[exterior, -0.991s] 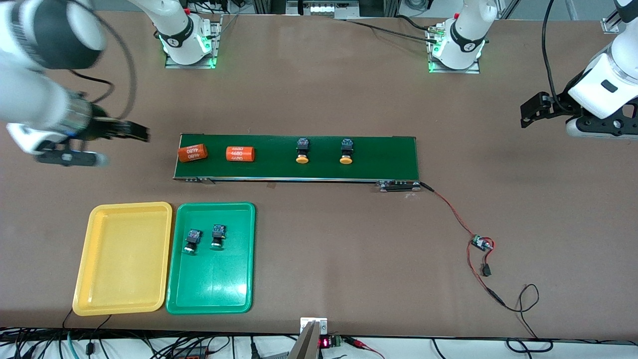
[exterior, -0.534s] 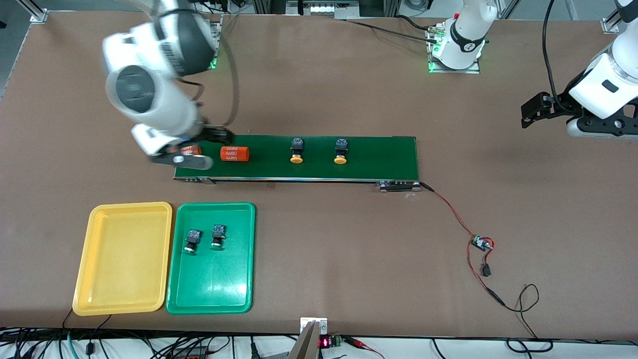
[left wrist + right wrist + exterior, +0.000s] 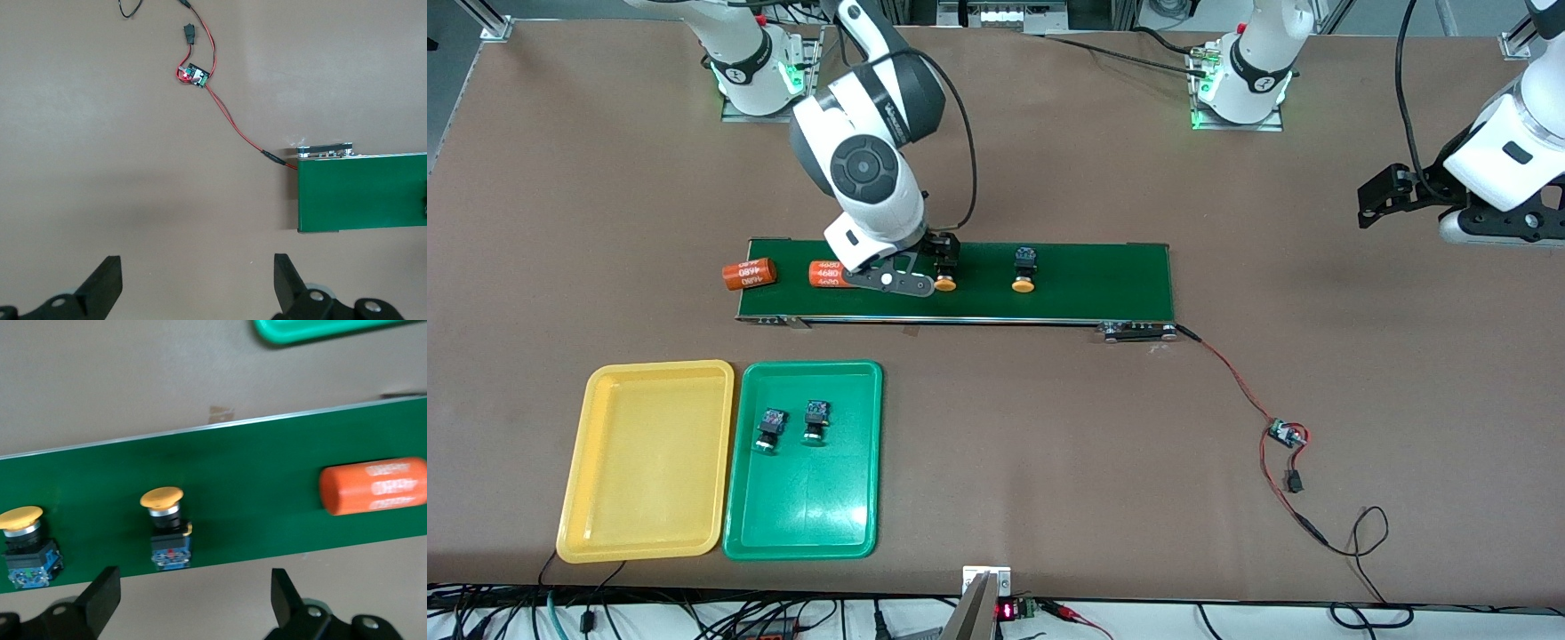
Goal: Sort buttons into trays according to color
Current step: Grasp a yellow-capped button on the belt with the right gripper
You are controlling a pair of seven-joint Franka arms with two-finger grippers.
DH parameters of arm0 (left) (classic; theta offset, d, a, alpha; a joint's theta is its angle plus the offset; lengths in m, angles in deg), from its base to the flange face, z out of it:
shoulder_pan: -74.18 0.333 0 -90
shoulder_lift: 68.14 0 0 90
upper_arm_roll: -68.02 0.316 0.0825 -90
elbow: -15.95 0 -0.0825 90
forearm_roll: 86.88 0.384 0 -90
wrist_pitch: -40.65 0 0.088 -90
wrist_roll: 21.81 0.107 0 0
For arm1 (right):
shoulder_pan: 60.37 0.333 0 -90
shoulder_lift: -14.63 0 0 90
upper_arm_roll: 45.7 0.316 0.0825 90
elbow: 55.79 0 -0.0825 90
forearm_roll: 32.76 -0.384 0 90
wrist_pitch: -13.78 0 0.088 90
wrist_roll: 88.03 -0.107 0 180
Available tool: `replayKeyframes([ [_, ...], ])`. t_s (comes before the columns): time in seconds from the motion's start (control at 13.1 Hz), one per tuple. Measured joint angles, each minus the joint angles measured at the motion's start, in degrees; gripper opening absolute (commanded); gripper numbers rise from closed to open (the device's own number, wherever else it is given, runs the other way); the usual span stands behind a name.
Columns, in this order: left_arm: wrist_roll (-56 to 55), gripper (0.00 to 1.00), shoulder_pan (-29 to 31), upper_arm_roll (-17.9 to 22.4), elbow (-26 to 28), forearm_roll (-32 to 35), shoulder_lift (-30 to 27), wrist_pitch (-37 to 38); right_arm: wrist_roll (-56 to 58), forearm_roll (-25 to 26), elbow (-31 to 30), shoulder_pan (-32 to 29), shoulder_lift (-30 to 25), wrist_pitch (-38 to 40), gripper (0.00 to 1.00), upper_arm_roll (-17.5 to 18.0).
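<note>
Buttons: two green-capped point(image 3: 791, 426) lie in the green tray point(image 3: 803, 524); two yellow ones point(image 3: 944, 284) ride the belt point(image 3: 1103, 280), at two o'clock from the empty yellow tray point(image 3: 645, 524). The right end effector point(image 3: 943, 260) hovers wide open and empty over the nearer-to-tray yellow button; next it likely must descend and close. The left end effector point(image 3: 197, 283) waits open above bare worktop point(image 3: 1049, 444).

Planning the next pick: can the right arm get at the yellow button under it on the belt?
Probably yes. The right end effector hangs open over that yellow button, nothing between them; the orange cylinder lies apart.

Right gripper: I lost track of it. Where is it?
In the front view, the right gripper hangs open over the belt, above a yellow button beside an orange cylinder.
</note>
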Motion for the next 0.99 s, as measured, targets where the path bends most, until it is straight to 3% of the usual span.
replayKeyframes([
  [0.69, 0.0, 1.0, 0.0, -0.1, 0.0, 0.0, 0.0, 0.0, 0.1, -0.4, -0.1, 3.1, 9.3, -2.9, 0.98, -0.4],
  [0.76, 0.0, 1.0, 0.0, -0.1, 0.0, 0.0, 0.0, 0.0, 0.1, -0.4, -0.1, 3.1, 9.6, -2.9, 0.81, -0.6],
  [0.84, 0.0, 1.0, 0.0, -0.2, 0.0, 0.0, 0.0, 0.0, 0.1, -0.4, -0.3, 3.1, 9.7, -2.9, 0.54, -0.7],
  [0.92, 0.0, 1.0, 0.0, -0.2, 0.0, 0.1, 0.0, 0.0, 0.1, -0.4, -0.4, 3.0, 9.7, -2.8, 0.37, -0.7],
  [0.99, 0.0, 1.0, 0.0, -0.1, 0.0, 0.1, 0.0, 0.0, 0.1, -0.4, -0.4, 3.1, 9.7, -2.8, 0.27, -0.7],
])
